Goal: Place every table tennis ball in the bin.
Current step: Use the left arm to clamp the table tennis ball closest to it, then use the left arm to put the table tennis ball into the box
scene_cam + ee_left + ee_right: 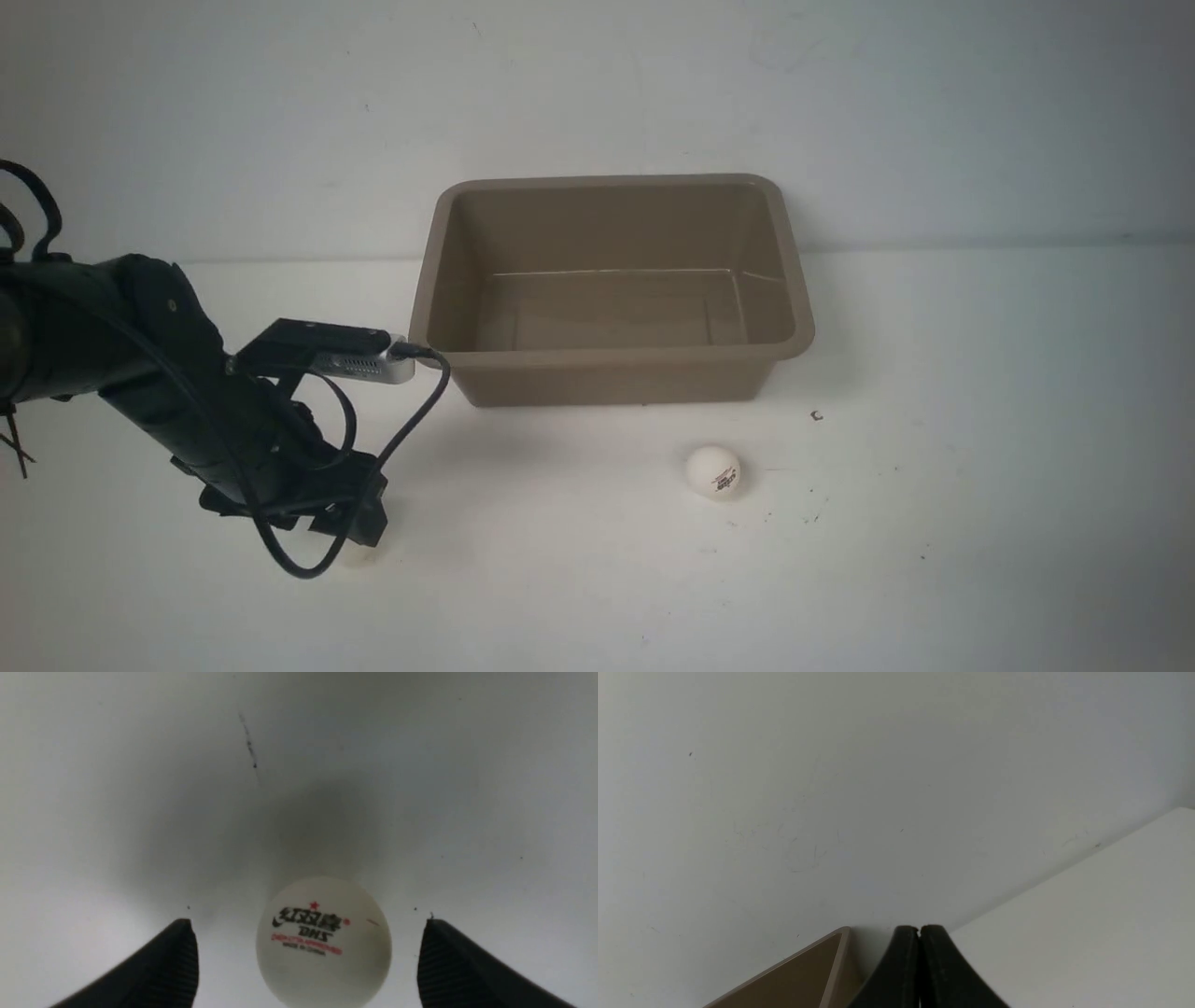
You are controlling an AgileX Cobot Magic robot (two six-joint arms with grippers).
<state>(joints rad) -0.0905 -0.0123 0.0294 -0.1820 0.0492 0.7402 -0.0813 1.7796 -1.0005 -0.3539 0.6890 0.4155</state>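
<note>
so the left gripper (308,922) is spread wide around a printed ball (323,942) at near left, not touching it. In the front view the left arm (140,373) mostly hides that one. The other ball (714,471) sits just near of the bin (611,359), nothing blocking it. The right gripper (919,929) is closed and empty, seen only by its wrist cam.

The bin (611,378) stands far centre on the worktop (934,523), one ball (714,471) on its near side. The other ball (323,940) lies near left, between the left gripper (307,926)'s fingers (173,961).
</note>
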